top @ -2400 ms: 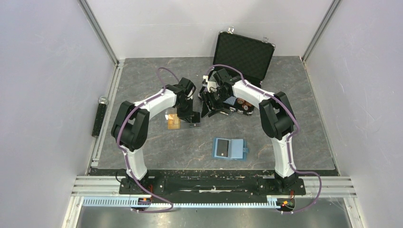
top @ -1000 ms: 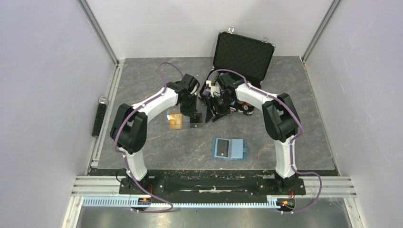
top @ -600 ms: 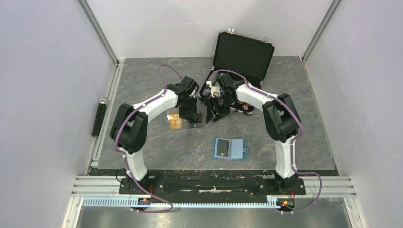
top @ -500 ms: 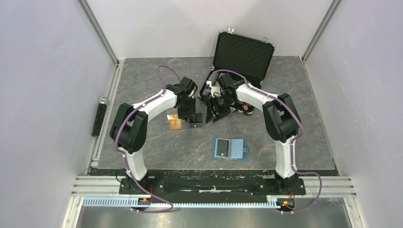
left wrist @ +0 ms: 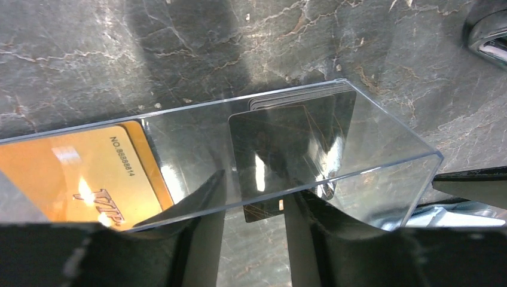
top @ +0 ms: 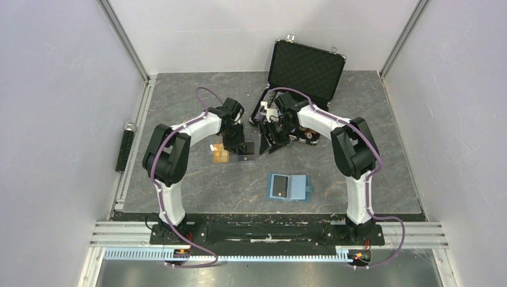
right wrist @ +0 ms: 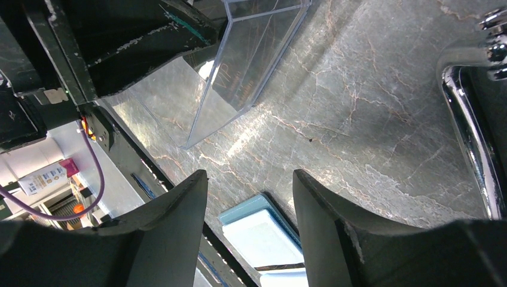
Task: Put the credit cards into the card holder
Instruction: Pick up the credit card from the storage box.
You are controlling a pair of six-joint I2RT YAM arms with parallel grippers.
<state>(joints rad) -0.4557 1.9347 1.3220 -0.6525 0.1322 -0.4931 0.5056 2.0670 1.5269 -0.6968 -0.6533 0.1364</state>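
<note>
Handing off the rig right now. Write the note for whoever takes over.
Left gripper: at the clear box, fingers either side of its near wall; grip unclear.
Right gripper: open, empty, beside that box.
Black cards stand inside the box; the orange-gold cards lie at its left end.
Card holder: open on the table, apart from both grippers; contents unclear.
Left to do: get the cards out and slot them into the holder.

the card holder (top: 288, 187) lies open on the tabletop (top: 370, 119), nearest the arm bases. behind it and to the left, a plastic box (left wrist: 335, 149) sits over a stack of credit cards (left wrist: 287, 143), with gold cards to the stack's left. the case (top: 308, 66) stands open at the back.
</note>
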